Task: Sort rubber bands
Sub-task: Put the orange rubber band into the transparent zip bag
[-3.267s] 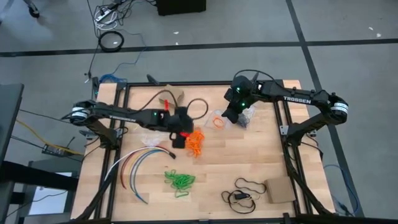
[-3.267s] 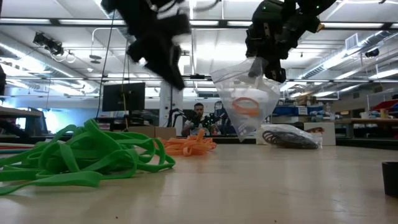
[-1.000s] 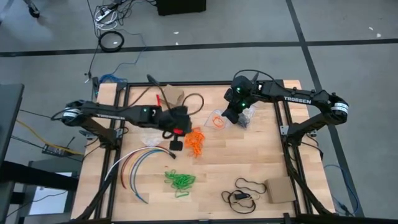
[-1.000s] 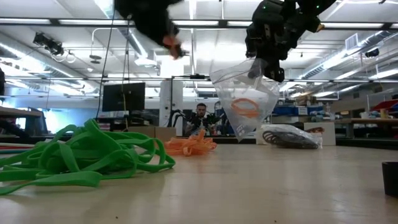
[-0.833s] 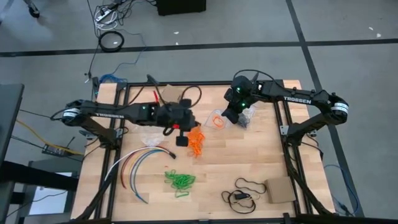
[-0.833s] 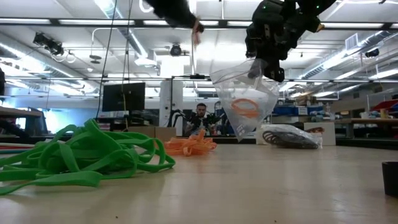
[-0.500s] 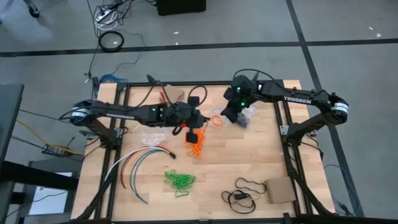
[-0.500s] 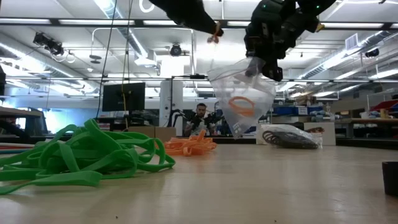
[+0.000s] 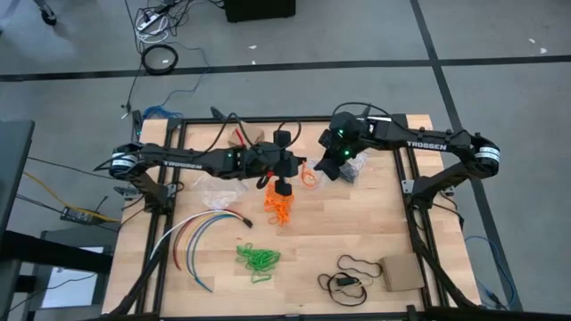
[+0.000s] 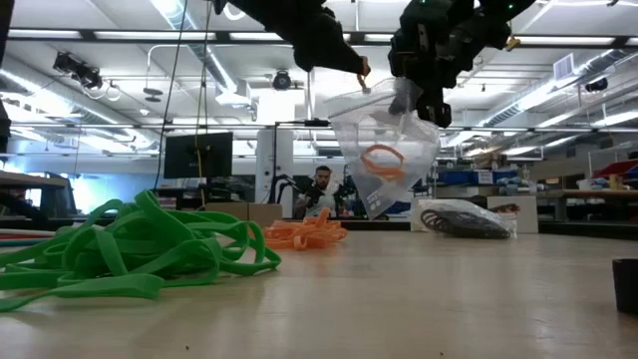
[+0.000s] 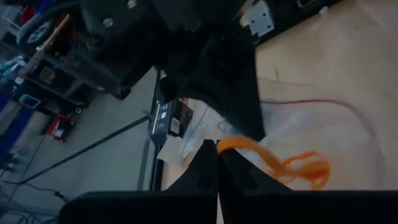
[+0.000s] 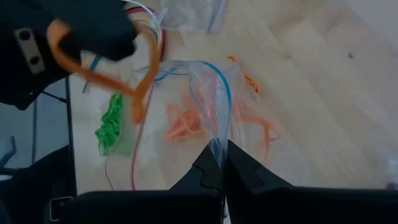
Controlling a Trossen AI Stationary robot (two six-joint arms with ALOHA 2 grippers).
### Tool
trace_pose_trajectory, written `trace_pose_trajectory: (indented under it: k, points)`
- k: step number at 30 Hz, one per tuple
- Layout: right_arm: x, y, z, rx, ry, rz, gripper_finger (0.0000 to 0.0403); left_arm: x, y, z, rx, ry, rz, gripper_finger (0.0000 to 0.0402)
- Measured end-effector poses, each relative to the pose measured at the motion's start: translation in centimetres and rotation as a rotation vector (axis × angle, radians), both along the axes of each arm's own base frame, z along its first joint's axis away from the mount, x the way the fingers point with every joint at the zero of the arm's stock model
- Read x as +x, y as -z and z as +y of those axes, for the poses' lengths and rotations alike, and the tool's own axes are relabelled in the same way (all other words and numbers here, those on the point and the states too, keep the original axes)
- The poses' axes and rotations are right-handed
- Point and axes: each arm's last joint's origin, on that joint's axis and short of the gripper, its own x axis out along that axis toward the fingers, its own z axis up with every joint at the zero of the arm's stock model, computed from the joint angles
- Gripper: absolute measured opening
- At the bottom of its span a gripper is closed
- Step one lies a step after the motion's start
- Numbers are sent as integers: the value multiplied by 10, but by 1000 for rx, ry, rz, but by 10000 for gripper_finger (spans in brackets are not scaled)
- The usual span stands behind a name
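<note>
Your left tool (image 10: 361, 70) is clamped on a thin orange rubber band (image 12: 93, 68), its two dark fingers pressed together with the loop dangling from the tips. It hangs in the air just beside the mouth of the clear plastic zip bag (image 10: 384, 150), above the middle of the pale wooden worktop (image 9: 357, 223).

Your right tool (image 10: 417, 95) is pinched tight on the upper edge of that bag, holding it off the worktop so it sags open toward the left tool. From the right wrist you can see the bag's blue-lined rim held right at the fingertips. Inside the bag sits at least one orange band (image 10: 381, 158).

Farther out, the heap of loose orange rubber bands (image 9: 280, 207) lies on the worktop below the left tool. The bright green heap of rubber bands (image 9: 258, 259) sits nearer the front edge, well apart from the orange one. The dark brown-black bands (image 10: 464, 221) lie in a second clear bag on the worktop under the right arm.

Long curved coloured cables (image 9: 192, 234) lie at the left of the worktop, and a thin black cord loop (image 9: 357, 267) and a brown cardboard piece (image 9: 401, 274) rest near the front right corner.
</note>
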Motion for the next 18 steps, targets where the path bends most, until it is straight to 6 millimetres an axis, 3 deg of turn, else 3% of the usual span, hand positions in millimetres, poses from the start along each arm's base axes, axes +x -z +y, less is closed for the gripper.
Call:
trace_pose_trajectory:
  k: [9,18]
  points:
    - [7,-5,9,80,-13,-61,0,1,3,-1,-5,73,20,1]
    - [10,-9,8,156,-15,-108,0,5,9,-22,-7,140,37,40]
